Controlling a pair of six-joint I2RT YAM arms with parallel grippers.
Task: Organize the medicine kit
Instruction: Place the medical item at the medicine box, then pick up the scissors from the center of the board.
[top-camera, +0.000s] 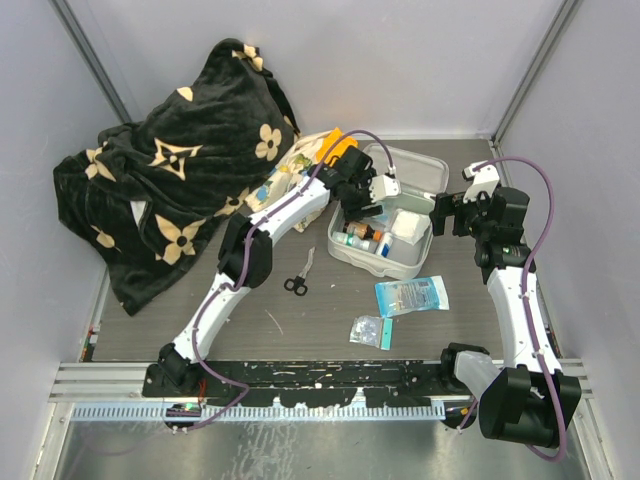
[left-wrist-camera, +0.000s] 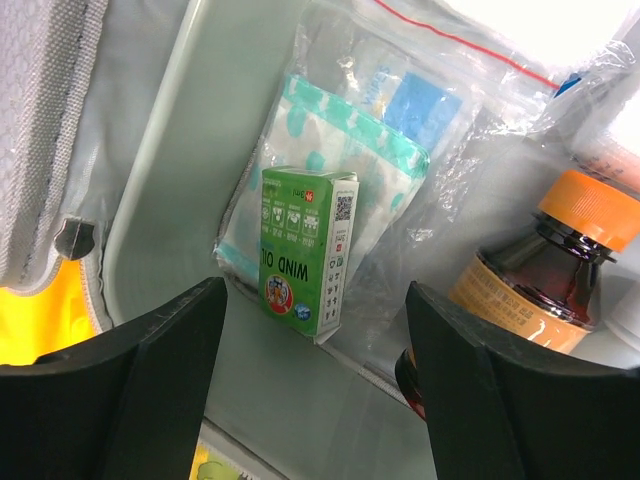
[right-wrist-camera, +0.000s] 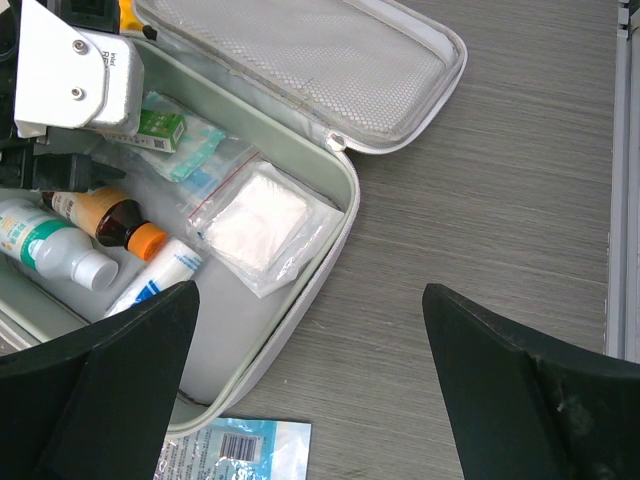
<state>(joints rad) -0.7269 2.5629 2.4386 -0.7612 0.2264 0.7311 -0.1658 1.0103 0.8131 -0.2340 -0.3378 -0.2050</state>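
The medicine kit (top-camera: 418, 262) lies open on the table, its mesh-lined lid (top-camera: 415, 172) folded back. In the right wrist view the kit's rim (right-wrist-camera: 345, 215) holds a green Wind Oil box (right-wrist-camera: 160, 128), a brown bottle with an orange cap (right-wrist-camera: 118, 225), a white bottle (right-wrist-camera: 45, 250), a tube (right-wrist-camera: 160, 275) and a bagged gauze pad (right-wrist-camera: 262, 225). My left gripper (left-wrist-camera: 315, 385) is open and empty inside the kit, just above the green box (left-wrist-camera: 305, 250) and beside the brown bottle (left-wrist-camera: 545, 265). My right gripper (right-wrist-camera: 310, 390) is open and empty over the table by the kit's right edge.
A blue packet (top-camera: 411, 296) and a small clear bag (top-camera: 367, 331) lie in front of the kit. Scissors (top-camera: 298, 280) lie to its left. A black floral blanket (top-camera: 170, 190) and an orange-and-floral cloth bundle (top-camera: 305, 160) fill the back left.
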